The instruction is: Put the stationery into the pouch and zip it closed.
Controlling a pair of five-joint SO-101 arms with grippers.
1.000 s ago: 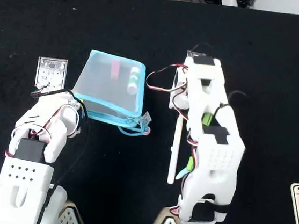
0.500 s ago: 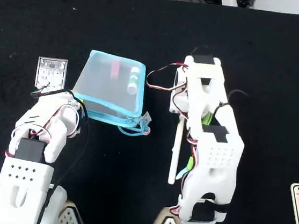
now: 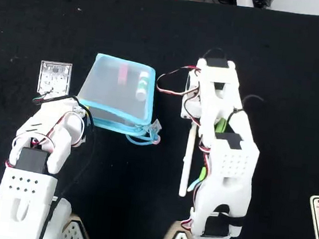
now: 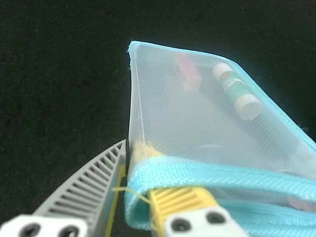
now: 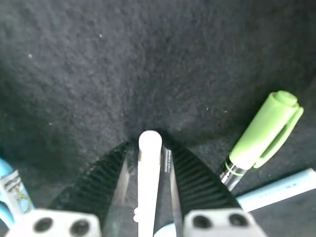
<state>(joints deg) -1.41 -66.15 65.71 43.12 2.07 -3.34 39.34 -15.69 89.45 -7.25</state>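
Left pincer clamps the pouch by its mouth corner above the counter; I judge this steadies the opening. Right pincer is closed on the white pen, likely next in. Green marker lies just beside.

The clear, blue-edged pouch lies at the left, with a glue stick inside. The white pen and the green marker lie at the right.

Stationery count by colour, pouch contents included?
pink item, in pouch: 1
white-green tube, in pouch: 1
white pen: 1
green marker: 1
light blue pen: 1
Total: 5
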